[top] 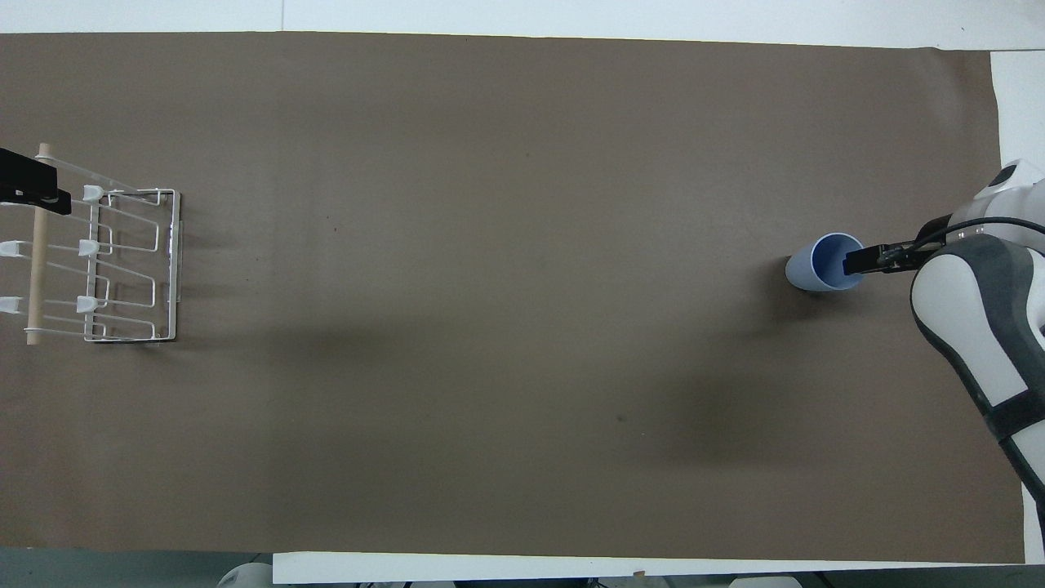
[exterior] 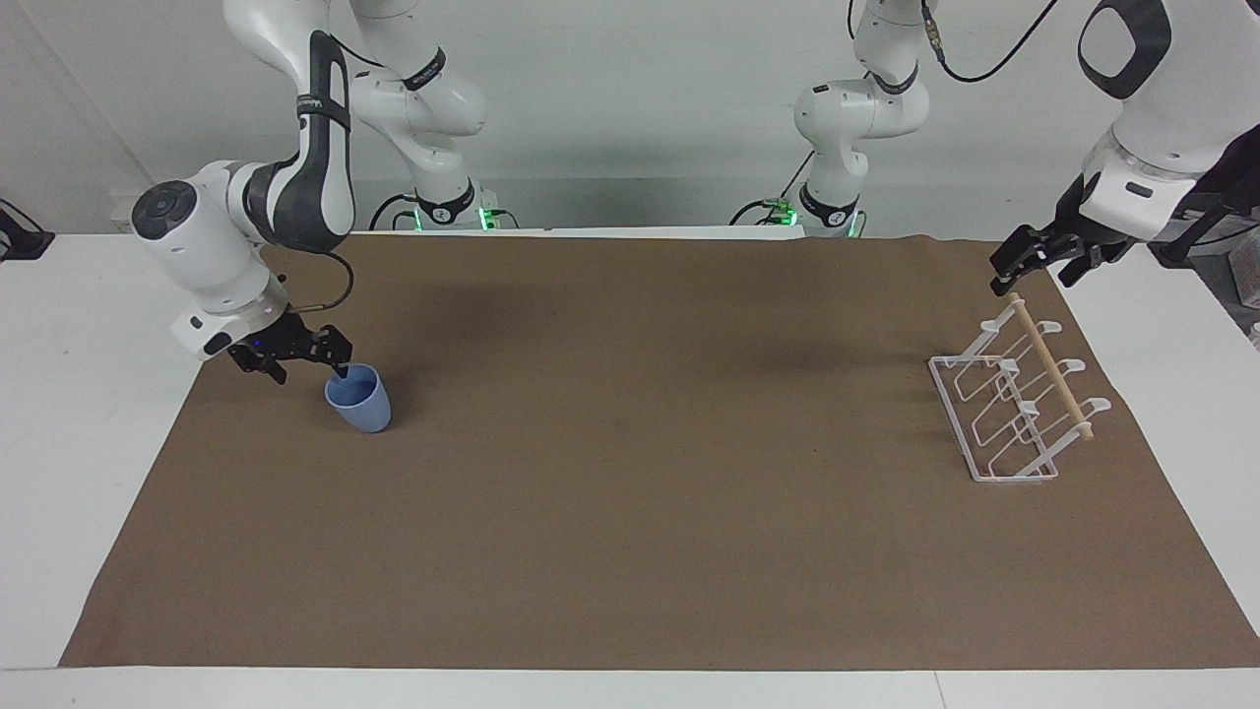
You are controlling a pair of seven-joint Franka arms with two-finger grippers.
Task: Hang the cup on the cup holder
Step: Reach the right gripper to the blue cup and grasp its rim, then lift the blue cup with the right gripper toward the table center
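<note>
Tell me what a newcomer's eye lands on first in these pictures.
First, the light-blue cup, standing upright on the brown cloth toward the right arm's end of the table, with the right gripper at its rim, fingers open, one finger dipping into its mouth. Next, the white wire cup holder with its wooden rod at the left arm's end, where the left gripper waits in the air by the rod's tip.

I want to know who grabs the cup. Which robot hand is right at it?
The right gripper, open, is at the rim of the blue cup. The left gripper waits over the white rack at the table's left-arm end.
</note>
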